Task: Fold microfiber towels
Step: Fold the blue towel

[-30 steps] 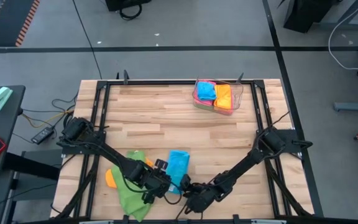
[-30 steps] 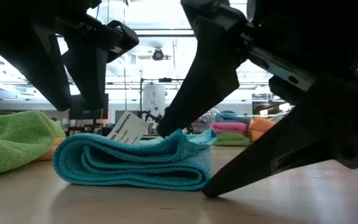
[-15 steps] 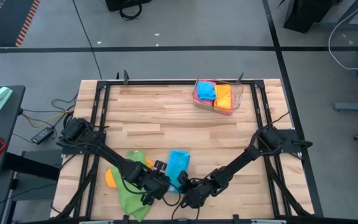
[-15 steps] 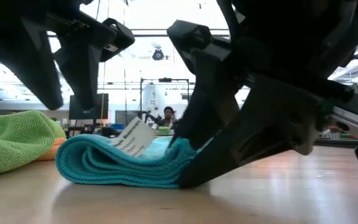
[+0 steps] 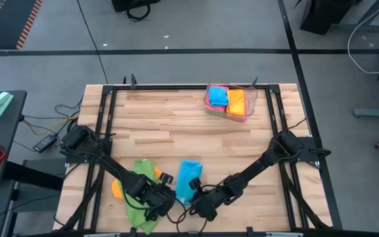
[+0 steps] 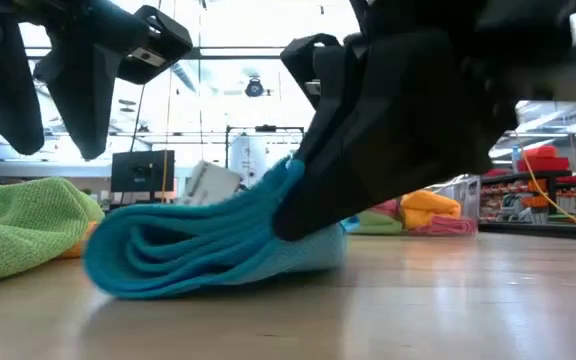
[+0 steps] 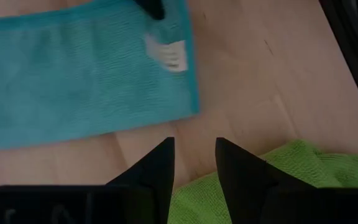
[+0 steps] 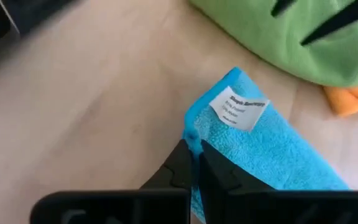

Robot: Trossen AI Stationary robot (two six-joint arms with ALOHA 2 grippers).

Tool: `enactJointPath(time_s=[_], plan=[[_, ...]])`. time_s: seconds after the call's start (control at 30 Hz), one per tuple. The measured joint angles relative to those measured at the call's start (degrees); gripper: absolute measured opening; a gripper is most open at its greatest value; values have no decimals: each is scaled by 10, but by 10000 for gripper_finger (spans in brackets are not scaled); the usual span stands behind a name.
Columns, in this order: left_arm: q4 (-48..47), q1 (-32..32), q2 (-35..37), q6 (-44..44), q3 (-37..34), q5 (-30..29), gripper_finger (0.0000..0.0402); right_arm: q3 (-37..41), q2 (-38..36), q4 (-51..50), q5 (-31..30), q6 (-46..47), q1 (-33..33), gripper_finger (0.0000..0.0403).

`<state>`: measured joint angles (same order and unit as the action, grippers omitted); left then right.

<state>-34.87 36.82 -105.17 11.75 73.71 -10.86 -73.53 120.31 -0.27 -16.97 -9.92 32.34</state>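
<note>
Sky-blue towel lies folded near the bench's front edge; my right hand is pinched shut on its corner, my left hand slightly apart over the green towel. Thin grip: lifting could slip and unfold it.

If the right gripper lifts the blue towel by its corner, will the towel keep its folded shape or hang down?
The blue towel probably hangs down: its layers already sag in soft curves. The right gripper pinches only one corner, so the fold likely opens. It seems light, since the thin edge rises easily.
</note>
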Motion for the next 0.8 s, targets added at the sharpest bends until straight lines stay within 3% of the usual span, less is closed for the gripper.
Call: enactJointPath(time_s=[0.47, 0.57, 0.7, 0.8], plan=[[-40, 32, 7, 23, 0, -28, 115, 33, -14, 34, 27, 156, -13, 12], [-40, 34, 7, 10, 0, -81, 112, 38, -23, 47, 27, 166, -12, 12], [-25, 21, -1, 18, 0, -215, 110, 38, -35, 52, 26, 169, -6, 12], [-7, 5, -17, -4, -2, -239, 110, 38, -35, 49, 26, 173, -2, 12]])
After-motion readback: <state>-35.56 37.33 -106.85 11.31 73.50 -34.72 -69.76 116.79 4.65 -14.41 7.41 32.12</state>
